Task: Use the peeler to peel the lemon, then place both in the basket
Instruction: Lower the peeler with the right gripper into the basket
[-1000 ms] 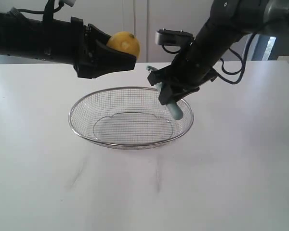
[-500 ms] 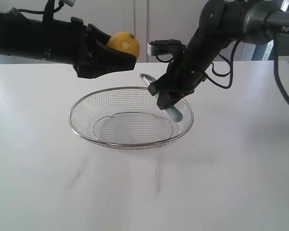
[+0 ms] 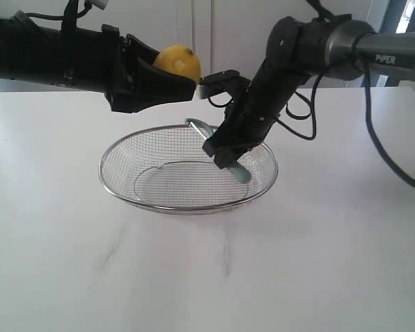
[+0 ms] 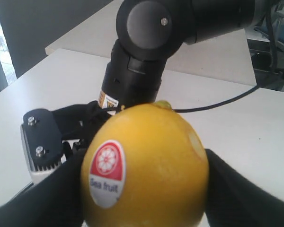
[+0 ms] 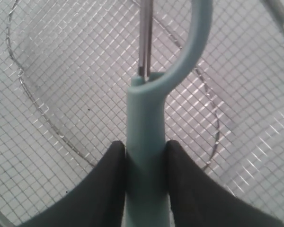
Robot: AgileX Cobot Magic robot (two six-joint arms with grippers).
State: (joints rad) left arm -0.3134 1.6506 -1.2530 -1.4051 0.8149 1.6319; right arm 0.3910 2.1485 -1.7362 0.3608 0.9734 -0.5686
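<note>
The left gripper (image 3: pixel 173 76) reaches in from the left and is clamped on the lemon (image 3: pixel 178 63), holding it in the air above the far left part of the basket (image 3: pixel 187 205), well clear of the rim. In the left wrist view its black fingers (image 4: pixel 236 189) press against both sides of the lemon (image 4: pixel 146 165), which fills the gap between them. The fruit bears an oval red and white sticker (image 4: pixel 106 172) reading "Sea fruit", and the yellow skin on the side that shows looks whole. The right gripper (image 3: pixel 225 147) comes down from the far right, over the right half of the basket, and pinches the peeler (image 3: pixel 240 170) by its light teal handle. The peeler is tilted, its handle end low near the right wall of the mesh and its blade head raised toward the far rim. The right wrist view shows the two dark fingers (image 5: pixel 102 189) squeezed against either side of the peeler (image 5: pixel 146 118), with the curved teal arm and the metal blade pointing away over the wire mesh of the basket (image 5: pixel 61 71). Whether the handle end touches the mesh cannot be told. The basket stands on a white table (image 3: pixel 332 249), with nothing lying inside it.
</note>
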